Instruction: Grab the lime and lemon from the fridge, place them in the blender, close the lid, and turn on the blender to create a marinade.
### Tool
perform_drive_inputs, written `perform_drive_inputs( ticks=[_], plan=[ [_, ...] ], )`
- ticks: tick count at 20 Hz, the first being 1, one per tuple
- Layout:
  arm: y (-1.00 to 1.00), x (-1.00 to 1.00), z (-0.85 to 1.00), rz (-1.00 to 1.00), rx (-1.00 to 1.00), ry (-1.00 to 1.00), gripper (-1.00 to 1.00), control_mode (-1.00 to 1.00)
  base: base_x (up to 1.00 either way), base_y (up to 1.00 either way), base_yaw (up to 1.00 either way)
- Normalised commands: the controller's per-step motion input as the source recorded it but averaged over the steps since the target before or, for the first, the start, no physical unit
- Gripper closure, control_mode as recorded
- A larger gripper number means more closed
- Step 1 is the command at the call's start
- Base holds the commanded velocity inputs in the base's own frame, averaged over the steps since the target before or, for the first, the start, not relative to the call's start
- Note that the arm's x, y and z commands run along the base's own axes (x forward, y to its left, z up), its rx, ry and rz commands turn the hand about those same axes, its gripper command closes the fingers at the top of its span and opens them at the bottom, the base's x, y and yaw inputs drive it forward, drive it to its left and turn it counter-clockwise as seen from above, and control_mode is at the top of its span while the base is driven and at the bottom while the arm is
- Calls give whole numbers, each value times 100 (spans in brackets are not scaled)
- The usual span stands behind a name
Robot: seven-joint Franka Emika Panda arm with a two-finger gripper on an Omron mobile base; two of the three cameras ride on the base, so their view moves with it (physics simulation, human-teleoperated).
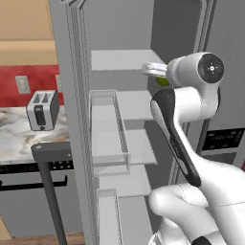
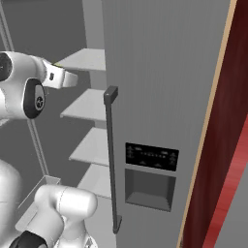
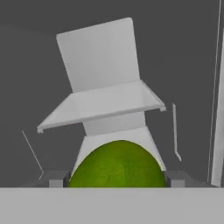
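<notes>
Your tool (image 3: 116,183) sits inside the fridge (image 1: 124,60), pinching a green fruit (image 3: 117,165), likely the lime, between its two tips above a shelf. Next you lift it out and carry it to the blender.

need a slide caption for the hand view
Round green fruit sits between the gripper's two dark finger tips, with pale grey fridge shelves beyond.

Gripper above pale fridge shelf (image 1: 125,59) holds a green fruit (image 3: 117,165), probably the lime
</notes>
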Motion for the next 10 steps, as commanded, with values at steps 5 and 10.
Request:
perform_drive_inputs(
  ticks=[5, 10],
  plan=[
    [-1, -100, -47, 0, 0, 6, 100, -100, 0, 0, 0],
    [-3, -99, -59, 0, 0, 0, 100, -100, 0, 0, 0]
  ],
)
